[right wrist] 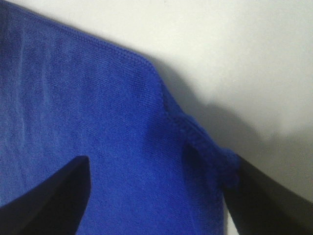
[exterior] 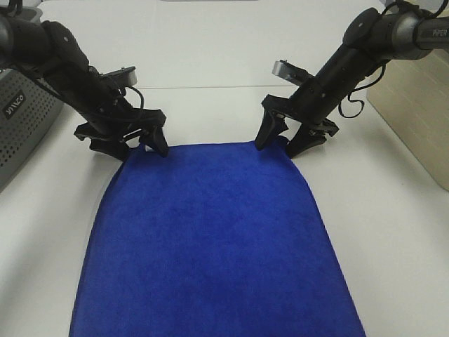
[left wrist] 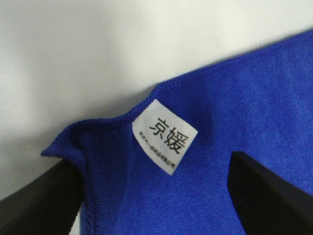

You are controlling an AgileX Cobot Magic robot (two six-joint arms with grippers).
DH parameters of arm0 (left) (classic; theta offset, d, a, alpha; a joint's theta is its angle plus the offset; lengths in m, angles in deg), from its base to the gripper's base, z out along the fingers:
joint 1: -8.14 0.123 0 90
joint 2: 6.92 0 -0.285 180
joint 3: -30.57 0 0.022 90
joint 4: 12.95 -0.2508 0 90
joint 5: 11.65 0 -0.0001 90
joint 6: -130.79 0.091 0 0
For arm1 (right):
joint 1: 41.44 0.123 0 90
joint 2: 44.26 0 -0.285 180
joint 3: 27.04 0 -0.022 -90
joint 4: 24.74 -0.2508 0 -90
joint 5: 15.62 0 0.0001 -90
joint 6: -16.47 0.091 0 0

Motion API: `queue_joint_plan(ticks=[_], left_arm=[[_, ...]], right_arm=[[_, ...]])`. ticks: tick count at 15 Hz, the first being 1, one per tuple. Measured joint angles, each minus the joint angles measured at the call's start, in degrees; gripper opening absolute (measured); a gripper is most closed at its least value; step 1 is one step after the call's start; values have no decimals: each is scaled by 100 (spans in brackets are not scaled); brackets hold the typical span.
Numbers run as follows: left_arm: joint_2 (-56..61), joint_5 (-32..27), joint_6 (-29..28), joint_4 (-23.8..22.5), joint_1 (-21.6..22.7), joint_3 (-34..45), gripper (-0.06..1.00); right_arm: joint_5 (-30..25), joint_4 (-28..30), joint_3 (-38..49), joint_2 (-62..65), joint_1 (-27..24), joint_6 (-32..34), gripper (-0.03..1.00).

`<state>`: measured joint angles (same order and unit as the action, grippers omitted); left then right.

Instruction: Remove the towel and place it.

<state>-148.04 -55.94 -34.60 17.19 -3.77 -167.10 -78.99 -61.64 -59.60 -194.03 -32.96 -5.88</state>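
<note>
Towel (exterior: pixel 217 239) location: lying spread flat on the white surface (exterior: pixel 224 63), running from the near edge of the high view up to the two end effectors; no part is hanging in the air.
Far corners: each one is sitting between the fingers of one end effector; both corners are puckering slightly, and the rest is lying smooth.
Tag (left wrist: pixel 165 137): showing face up at the left far corner, just inside the hem, between the left fingers (left wrist: pixel 34 205).
Left end effector (exterior: pixel 138 149): open; its fingers are standing wide apart, straddling the corner and not pinching the cloth.
Right end effector (exterior: pixel 278 148): open; its fingers are standing wide apart astride the other far corner; one appears to be touching the bunched hem without clamping it.
Arms: both are reaching down from the far side; whether the tips are touching the surface cannot be told.
Surroundings: a grey perforated box (exterior: pixel 21 119) is standing well apart at the left and a pale board (exterior: pixel 414 119) well apart at the right.
Progress, judged: the towel is resting fully supported and nothing is gripping it. If this spot is the target, placing is looking complete and only the pull-back of both arms is left. If not, the whole task is left: pinch both corners, lift, carry, lay down.
Decided: the fingers are closing on the far corners, so the second case applies.
</note>
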Motion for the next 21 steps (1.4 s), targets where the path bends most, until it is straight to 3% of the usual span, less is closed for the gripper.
queue_joint_plan(ticks=[2, 4, 7, 9, 10, 12, 18, 21], left_arm=[[0, 120, 6, 6, -57, 0, 76], [-23, 149, 29, -6, -57, 0, 69], [-46, 183, 458, -17, -57, 0, 54], [-74, 206, 516, -52, -57, 0, 35], [-92, 206, 584, -63, -57, 0, 22], [-103, 206, 728, -80, -57, 0, 2], [-109, 258, 768, -367, -80, -103, 1], [-206, 258, 773, -607, -80, -745, 1]], right_arm=[[17, 23, 0, -6, 0, 0, 72], [103, 183, 0, -17, 0, 0, 61], [372, 281, 0, -69, 0, 0, 28], [464, 321, 6, -80, 0, 0, 6], [464, 327, 6, -80, 0, 0, 2], [464, 332, 6, -80, 0, 0, 2], [521, 487, 11, -40, 6, 0, 2], [1026, 756, -103, 57, 6, 0, 2]])
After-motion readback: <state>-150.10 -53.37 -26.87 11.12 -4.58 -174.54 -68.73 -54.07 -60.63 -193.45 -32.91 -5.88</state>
